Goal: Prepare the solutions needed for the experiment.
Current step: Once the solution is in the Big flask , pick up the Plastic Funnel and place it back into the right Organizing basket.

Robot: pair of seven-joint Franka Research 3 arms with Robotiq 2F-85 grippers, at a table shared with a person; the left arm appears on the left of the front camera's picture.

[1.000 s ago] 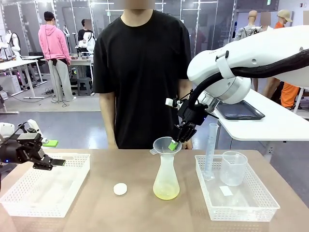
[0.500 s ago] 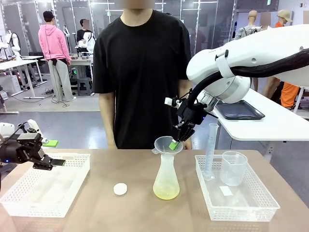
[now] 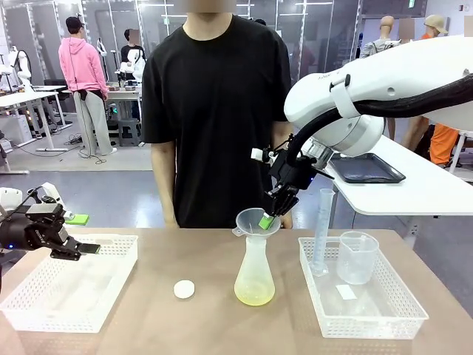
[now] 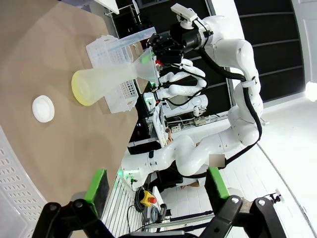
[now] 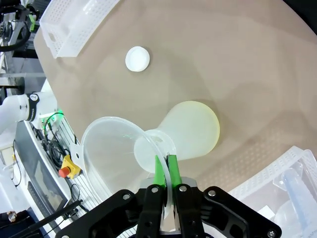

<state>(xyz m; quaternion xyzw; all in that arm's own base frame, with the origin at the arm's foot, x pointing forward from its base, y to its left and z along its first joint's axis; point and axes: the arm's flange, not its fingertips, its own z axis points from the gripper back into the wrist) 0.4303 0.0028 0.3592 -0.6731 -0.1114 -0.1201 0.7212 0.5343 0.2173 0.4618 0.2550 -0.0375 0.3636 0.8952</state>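
Your right claw (image 3: 266,220) pinches the rim of the funnel (image 3: 253,222), which sits at the mouth of the conical flask (image 3: 254,266), mid-desk (image 3: 185,325). The solutions (image 3: 253,297): 1 shallow pale yellow layer in the flask bottom. Your left claw (image 3: 82,234) hangs spread, holding nothing, over the left basket (image 3: 52,318). 1 white cap (image 3: 184,289) lies on the desk left of the flask.

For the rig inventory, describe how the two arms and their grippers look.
The right arm is glossy white with rounded joints and carries a thick black cable along it. The right gripper and left gripper are black, angular and two-fingered, with bright green pads.
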